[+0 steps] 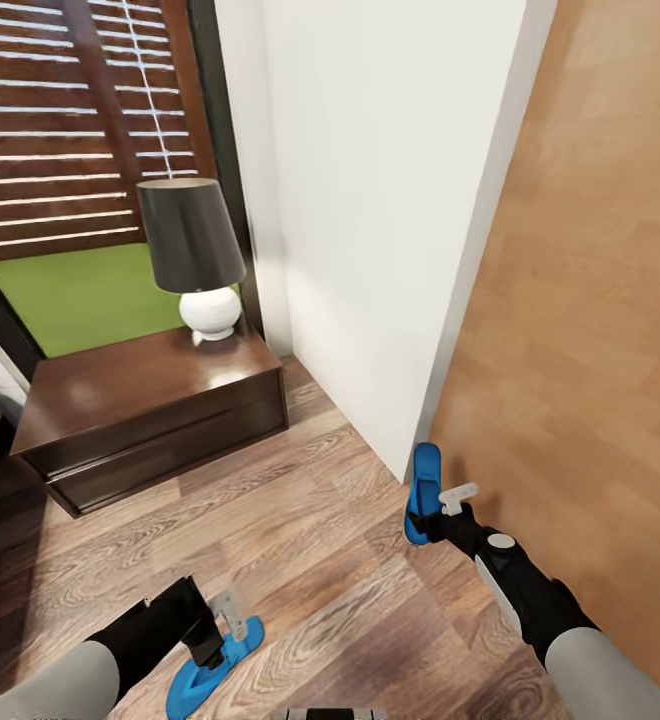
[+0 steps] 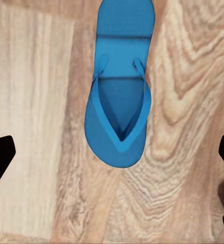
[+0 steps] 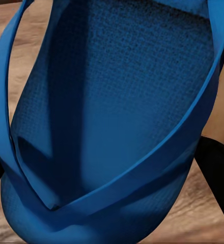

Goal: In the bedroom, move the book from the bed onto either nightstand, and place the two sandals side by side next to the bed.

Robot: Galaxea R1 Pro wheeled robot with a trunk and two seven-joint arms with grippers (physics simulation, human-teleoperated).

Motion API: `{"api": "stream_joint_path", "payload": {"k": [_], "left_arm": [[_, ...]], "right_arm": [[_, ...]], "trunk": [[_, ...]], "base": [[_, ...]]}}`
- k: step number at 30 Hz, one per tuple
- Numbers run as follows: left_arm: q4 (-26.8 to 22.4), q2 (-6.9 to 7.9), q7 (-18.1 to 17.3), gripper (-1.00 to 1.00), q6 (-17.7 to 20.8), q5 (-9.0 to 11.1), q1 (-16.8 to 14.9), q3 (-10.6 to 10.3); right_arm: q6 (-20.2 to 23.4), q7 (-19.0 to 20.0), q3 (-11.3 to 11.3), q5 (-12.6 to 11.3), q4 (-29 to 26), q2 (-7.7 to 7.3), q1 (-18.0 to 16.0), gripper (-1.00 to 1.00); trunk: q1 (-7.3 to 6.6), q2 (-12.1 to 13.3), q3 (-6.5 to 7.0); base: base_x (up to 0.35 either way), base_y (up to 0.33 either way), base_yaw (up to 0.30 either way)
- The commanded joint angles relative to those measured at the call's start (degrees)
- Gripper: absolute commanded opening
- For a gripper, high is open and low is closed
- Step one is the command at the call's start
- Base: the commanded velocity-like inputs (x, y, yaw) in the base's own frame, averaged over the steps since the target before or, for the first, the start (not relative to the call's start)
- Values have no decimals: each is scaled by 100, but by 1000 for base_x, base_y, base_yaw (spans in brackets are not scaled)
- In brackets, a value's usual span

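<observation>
One blue sandal (image 1: pixel 213 660) lies flat on the plank floor; the other (image 1: pixel 423 492) stands upright, claw-held.

lamp (image 1: pixel 194 253) on nightstand (image 1: pixel 140 400), one sandal on floor (image 1: pixel 310 530), the other in right gripper

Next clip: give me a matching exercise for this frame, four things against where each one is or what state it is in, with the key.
Things:
1. sandal under the left gripper
2. sandal at the right gripper
3. lamp
4. left gripper

States:
A. standing on the nightstand
B. lying flat on the wood floor
C. open, above a sandal
D. held up on edge, off the floor

Pairs: 1-B, 2-D, 3-A, 4-C
</observation>
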Motion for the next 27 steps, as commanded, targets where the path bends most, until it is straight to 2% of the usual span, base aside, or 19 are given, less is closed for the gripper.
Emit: {"api": "stream_joint_path", "payload": {"k": [1, 5, 10, 17, 21, 27], "left_arm": [[19, 2, -1, 100, -18, 3, 0, 21], [75, 32, -84, 100, -79, -3, 0, 162], [73, 218, -203, 100, -131, -4, -7, 194], [57, 328, -242, 100, -281, 5, -9, 228], [40, 357, -287, 100, -287, -7, -25, 566], [17, 384, -320, 100, -288, -36, -235, 639]], "right_arm": [[0, -2, 0, -2, 0, 0, -1, -100], [-1, -2, 0, -2, -4, 0, -2, -100], [-1, -2, 0, -2, -5, 0, -2, -100], [1, -2, 0, -2, -5, 0, -1, -100], [2, 3, 1, -2, -5, 0, -2, -100], [34, 9, 8, -10, 6, 2, 1, -100]], "trunk": [[2, -2, -23], [12, -7, -111], [25, -14, -222], [43, -23, -377], [54, -29, -466], [69, -37, -599]], "base": [[0, 0, 0], [0, 0, 0], [0, 0, 0], [0, 0, 0], [0, 0, 0], [0, 0, 0]]}}
